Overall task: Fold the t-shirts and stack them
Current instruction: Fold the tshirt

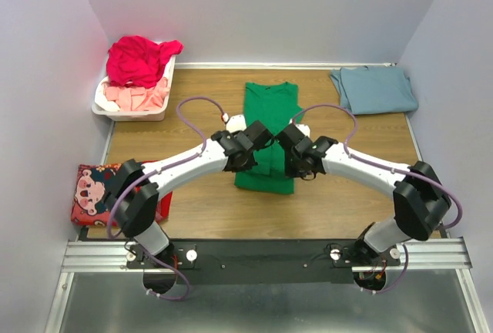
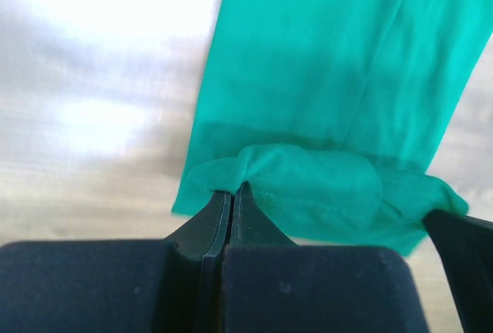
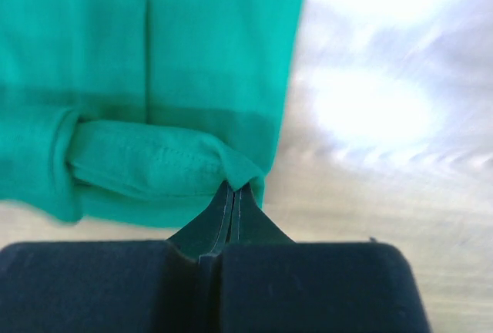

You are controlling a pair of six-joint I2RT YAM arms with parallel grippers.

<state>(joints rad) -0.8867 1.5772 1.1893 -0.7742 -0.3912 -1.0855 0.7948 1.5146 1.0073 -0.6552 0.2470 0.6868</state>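
On the brown wooden surface (image 1: pixel 200 194) the bright green cotton t-shirt (image 1: pixel 269 102) lies at the centre, narrowed lengthwise; a folded blue-grey t-shirt (image 1: pixel 375 90) sits at the far right corner. The left hand (image 2: pixel 233 192) and the right hand (image 3: pixel 233 190) each clench a hem corner. Seemingly mid-fold: next, the hem should travel evenly toward the collar.

We find no text, label, brand, number or sign that can be read in any view; the red cloth (image 1: pixel 96 194) at the near left bears only a cartoon animal picture, with no lettering we can make out
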